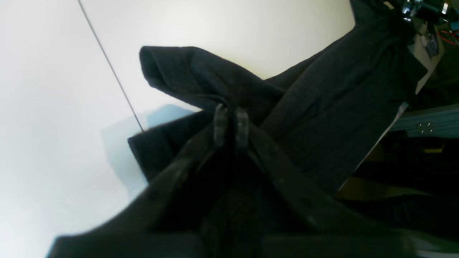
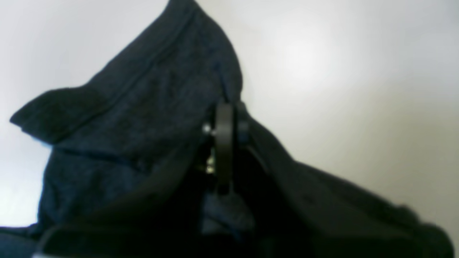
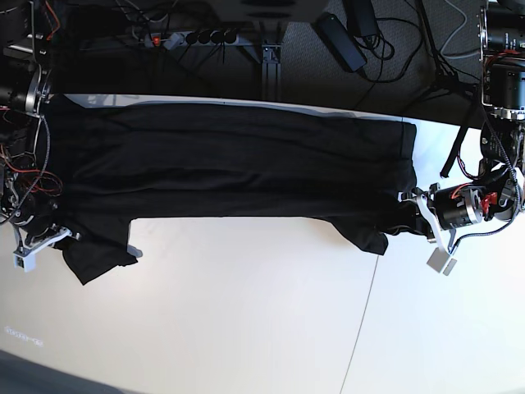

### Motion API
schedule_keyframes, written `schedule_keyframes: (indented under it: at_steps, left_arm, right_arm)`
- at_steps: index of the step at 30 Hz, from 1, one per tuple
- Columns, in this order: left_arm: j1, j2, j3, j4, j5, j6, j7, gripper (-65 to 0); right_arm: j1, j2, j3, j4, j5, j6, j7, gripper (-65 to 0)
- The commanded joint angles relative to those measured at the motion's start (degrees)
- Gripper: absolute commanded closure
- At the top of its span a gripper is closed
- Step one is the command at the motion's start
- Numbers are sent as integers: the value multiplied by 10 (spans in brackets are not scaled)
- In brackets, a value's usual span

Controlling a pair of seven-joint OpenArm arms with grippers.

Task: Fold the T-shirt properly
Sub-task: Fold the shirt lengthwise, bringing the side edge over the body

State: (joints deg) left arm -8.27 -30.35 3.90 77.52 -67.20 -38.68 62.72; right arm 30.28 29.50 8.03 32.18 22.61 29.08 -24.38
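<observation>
The black T-shirt is stretched out sideways across the far part of the white table, held at both ends. No coloured print shows. My left gripper is at the base view's right end, shut on the shirt's edge beside a hanging sleeve. In the left wrist view its tips pinch the black fabric. My right gripper is at the left end, next to the other sleeve. In the right wrist view its tips are shut on bunched fabric.
A thin dark seam crosses the tabletop near my left arm; it also shows in the left wrist view. Beyond the table's far edge lie a power strip and cables. The shirt's far side reaches that edge.
</observation>
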Motion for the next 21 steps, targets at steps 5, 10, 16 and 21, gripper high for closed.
schedule_keyframes:
  at_steps: [5, 10, 16, 21]
  left_arm:
    - [-11, -10, -5, 10, -40, -13, 19, 0]
    - [12, -27, -5, 31, -51, -13, 25, 0]
    - [68, -49, -5, 110, -64, -13, 36, 0]
    - [99, -50, -5, 137, -57, -13, 35, 0]
  right_arm:
    - [-17, 32, -3, 113, 54, 43, -77, 0]
    - [-110, 94, -1, 279, 130, 44, -104, 0]
    - [-246, 129, 65, 449, 170, 43, -141, 0]
    - [-346, 124, 171, 522, 215, 43, -164, 0]
